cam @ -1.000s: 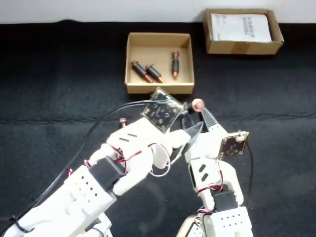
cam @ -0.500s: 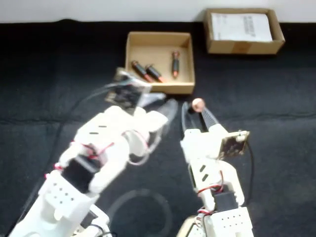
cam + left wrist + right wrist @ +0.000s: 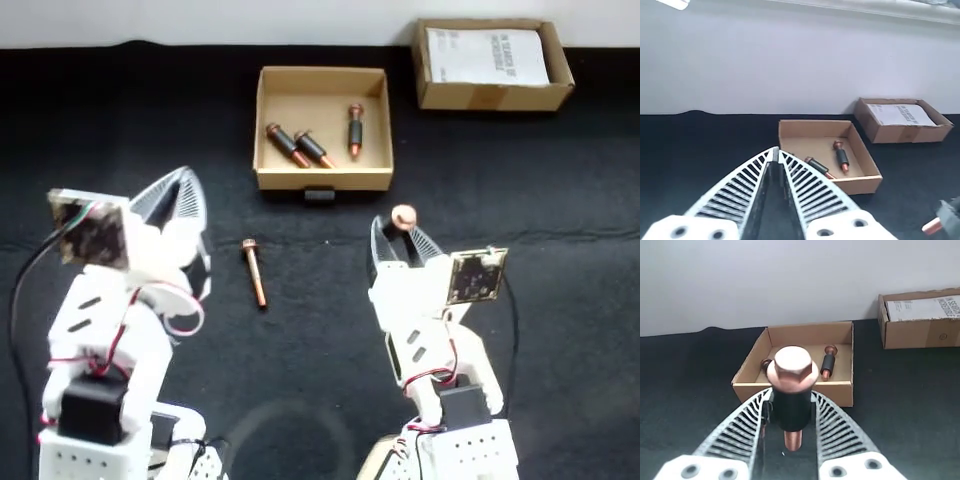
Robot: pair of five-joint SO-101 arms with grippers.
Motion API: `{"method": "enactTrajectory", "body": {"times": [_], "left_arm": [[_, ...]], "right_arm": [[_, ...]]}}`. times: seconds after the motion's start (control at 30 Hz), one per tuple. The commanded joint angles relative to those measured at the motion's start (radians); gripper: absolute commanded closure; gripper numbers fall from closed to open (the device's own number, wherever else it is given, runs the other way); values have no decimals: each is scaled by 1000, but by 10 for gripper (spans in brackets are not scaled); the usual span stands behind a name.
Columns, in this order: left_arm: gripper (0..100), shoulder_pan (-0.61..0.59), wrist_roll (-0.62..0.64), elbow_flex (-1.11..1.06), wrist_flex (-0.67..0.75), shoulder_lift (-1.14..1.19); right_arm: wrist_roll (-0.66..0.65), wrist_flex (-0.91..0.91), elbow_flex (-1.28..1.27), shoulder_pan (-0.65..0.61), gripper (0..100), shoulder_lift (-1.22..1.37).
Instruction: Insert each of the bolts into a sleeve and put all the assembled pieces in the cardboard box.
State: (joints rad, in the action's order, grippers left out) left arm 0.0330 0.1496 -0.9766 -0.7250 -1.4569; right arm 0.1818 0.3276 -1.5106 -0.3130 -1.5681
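The right gripper (image 3: 398, 232) is clamped on a bolt-and-sleeve piece (image 3: 790, 402), upright with the bolt head on top, just short of the cardboard box (image 3: 322, 180). Three assembled pieces (image 3: 313, 148) lie inside that box. The left gripper (image 3: 186, 190) hangs off to the side, fingers pinched together on nothing. One loose bolt (image 3: 254, 272) lies on the table (image 3: 560, 250) between the arms, and a bare sleeve (image 3: 320, 196) sits just in front of the box.
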Motion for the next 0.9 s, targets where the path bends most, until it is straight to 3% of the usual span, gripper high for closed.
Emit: {"method": "enactTrajectory", "body": {"times": [0.0,0.23,0.53,0.87], "left_arm": [[991,-70,-3,-81,-2,-137],[991,-193,-5,-288,-2,-372],[991,-375,-2,-427,-2,-352],[991,-446,-2,-719,5,-352]], "right_arm": [[9,25,105,-4,991,-4],[12,91,243,-2,991,143],[12,160,657,-1,991,616],[15,364,987,-1,991,1033]]}}
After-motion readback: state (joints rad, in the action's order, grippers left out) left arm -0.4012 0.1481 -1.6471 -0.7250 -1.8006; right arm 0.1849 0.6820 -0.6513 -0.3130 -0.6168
